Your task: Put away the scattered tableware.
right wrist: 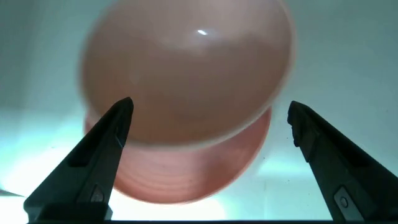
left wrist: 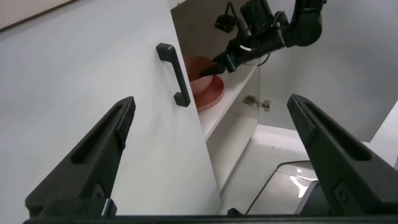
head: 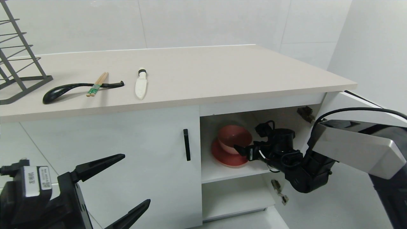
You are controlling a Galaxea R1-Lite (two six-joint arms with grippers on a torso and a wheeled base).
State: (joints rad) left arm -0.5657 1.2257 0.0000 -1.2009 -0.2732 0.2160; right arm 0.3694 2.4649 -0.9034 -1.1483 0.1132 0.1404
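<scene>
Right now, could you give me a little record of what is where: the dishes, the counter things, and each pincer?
Cupboard: right side open, left door closed
Upper shelf: pink bowl resting on pink plate
Right pincer: open, inside the cupboard, at the bowl
Left pincer: open, low before the closed door
Counter: black spoon, chopsticks lying across its handle, white utensil apart beside them
Counter's left end: wire rack
</scene>
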